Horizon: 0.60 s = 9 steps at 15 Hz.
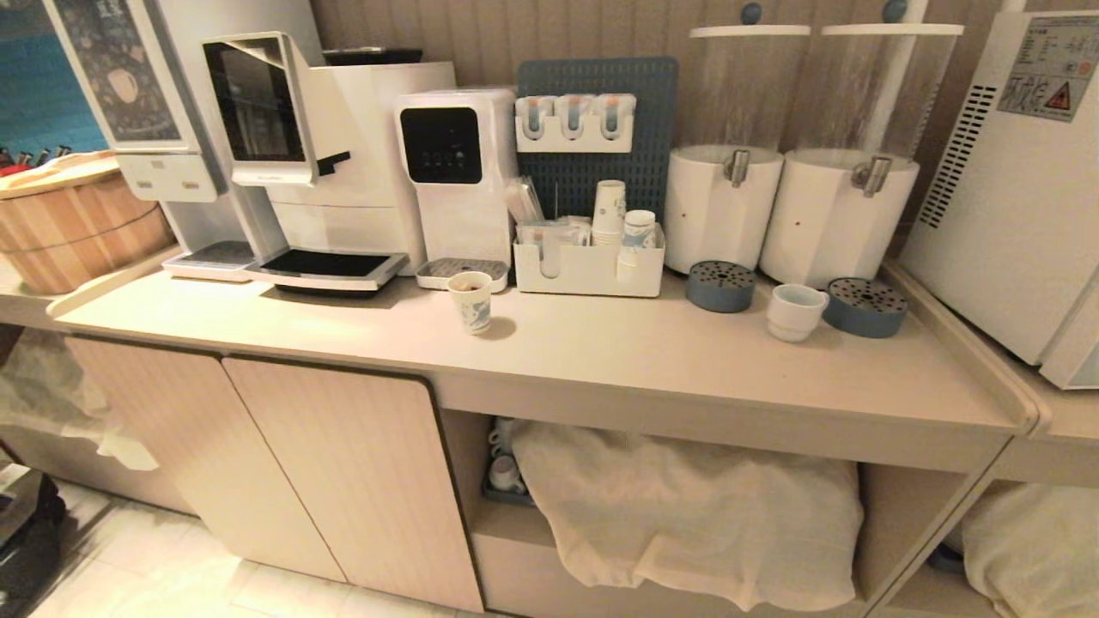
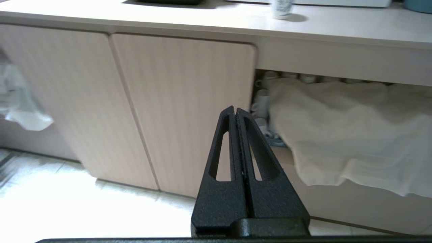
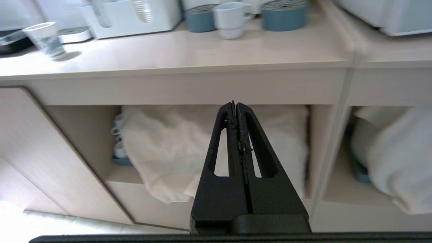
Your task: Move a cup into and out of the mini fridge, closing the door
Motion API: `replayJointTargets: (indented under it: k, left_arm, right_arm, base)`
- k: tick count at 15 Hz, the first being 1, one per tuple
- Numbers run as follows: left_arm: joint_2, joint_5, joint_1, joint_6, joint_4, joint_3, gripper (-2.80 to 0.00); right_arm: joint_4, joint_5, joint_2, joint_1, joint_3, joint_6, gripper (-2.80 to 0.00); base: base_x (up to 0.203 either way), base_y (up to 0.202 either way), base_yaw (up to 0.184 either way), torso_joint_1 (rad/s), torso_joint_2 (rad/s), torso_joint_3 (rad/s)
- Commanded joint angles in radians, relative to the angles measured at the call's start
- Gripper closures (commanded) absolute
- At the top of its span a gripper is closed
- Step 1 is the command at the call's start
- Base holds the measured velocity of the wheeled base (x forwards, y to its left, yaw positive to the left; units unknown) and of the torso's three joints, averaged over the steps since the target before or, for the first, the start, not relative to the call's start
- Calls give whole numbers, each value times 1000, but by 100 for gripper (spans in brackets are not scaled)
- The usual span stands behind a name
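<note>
The cup (image 1: 795,311), small, squat and white, stands on the beige counter (image 1: 601,360) between two blue drip trays; the right wrist view also shows the cup (image 3: 229,20). The mini fridge (image 1: 1013,189), white with side vent slots and a warning sticker, stands at the counter's right end; its door (image 1: 1077,348) shows only as an edge at the right border. Neither arm shows in the head view. My left gripper (image 2: 235,109) is shut and empty, low before the cabinet doors. My right gripper (image 3: 235,104) is shut and empty, below the counter's edge facing the open shelf.
A paper cup (image 1: 470,300) with blue print stands mid-counter. Behind are a coffee machine (image 1: 309,163), a water dispenser (image 1: 459,180), a white organiser (image 1: 588,266) and two drink dispensers (image 1: 725,206). A pale cloth (image 1: 687,515) covers the open shelf below. A wooden tub (image 1: 69,215) sits far left.
</note>
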<state>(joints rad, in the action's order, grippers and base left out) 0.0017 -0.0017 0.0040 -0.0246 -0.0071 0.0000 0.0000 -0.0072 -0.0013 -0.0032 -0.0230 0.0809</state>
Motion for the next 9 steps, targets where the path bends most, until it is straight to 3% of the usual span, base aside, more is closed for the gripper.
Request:
replayJointTargets:
  k: [1,9]
  left_arm:
    - [0,0,1,0,-1,0,0]
    - [0,0,1,-3,-2,0,0]
  right_arm:
    - [0,0,1,0,0,0,0]
    - [-3,0,1,0,3,0,0]
  base:
    - [0,138,14,6,5,4]
    - [0,11,1,1,0,0]
